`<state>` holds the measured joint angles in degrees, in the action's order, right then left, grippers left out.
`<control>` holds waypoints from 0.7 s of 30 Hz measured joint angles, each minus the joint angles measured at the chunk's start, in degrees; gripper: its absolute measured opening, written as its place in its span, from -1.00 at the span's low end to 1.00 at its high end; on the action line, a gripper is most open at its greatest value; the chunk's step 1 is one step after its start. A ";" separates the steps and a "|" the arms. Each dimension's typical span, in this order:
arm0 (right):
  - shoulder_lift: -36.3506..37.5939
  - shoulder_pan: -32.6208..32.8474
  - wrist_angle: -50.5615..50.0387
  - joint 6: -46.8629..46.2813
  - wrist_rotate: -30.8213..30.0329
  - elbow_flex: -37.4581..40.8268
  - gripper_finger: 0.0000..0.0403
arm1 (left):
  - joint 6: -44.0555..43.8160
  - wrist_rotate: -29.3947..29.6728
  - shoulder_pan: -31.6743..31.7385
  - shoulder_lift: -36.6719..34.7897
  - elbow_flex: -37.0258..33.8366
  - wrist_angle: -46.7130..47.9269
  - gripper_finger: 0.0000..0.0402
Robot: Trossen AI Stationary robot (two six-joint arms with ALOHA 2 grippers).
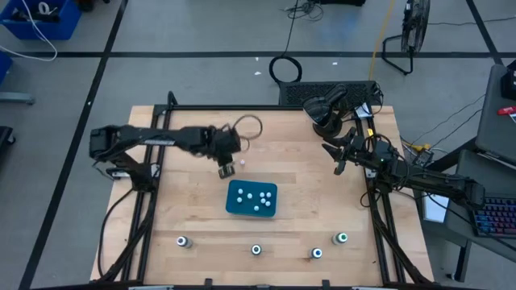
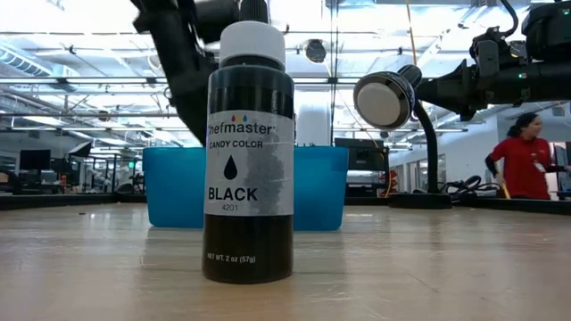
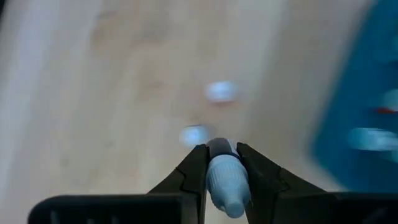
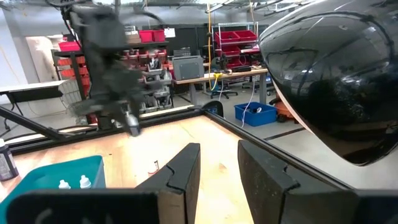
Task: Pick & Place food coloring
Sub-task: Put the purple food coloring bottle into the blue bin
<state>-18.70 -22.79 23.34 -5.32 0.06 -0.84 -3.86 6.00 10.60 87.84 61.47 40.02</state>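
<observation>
So it's a light wood table (image 1: 193, 217) with a black frame. A teal tray (image 1: 251, 199) sits about in the middle. Four dark bottles (image 1: 256, 250) stand spaced out in a loose row along the near edge. Two tiny pale bottles stand on the wood just past the tray. A black lamp base (image 1: 326, 125) is at the far right corner.

The tray (image 1: 235, 203) is teal; the small bottles (image 1: 255, 198) in it look white. The table (image 1: 290, 165) is pale wood. The near bottle (image 2: 248, 156) is black, white-capped, with a grey-white label. The left hand (image 3: 222, 163) is dark, holding a pale bluish-white bottle (image 3: 225, 180).
</observation>
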 joint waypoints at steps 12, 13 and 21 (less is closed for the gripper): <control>-0.02 0.02 -0.01 0.00 0.00 0.00 -0.50 | -13.07 6.41 -18.61 3.43 13.78 14.58 -0.66; -0.02 0.02 -0.03 0.00 0.00 0.00 -0.50 | -13.01 6.41 -19.33 4.14 14.87 16.24 -0.66; -0.02 0.02 -0.01 0.00 0.00 0.00 -0.50 | -12.45 6.49 -20.81 8.62 14.34 16.30 -0.66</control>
<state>-18.71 -22.76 23.33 -5.32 0.05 -0.84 -16.31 12.49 -10.21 96.46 75.81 56.32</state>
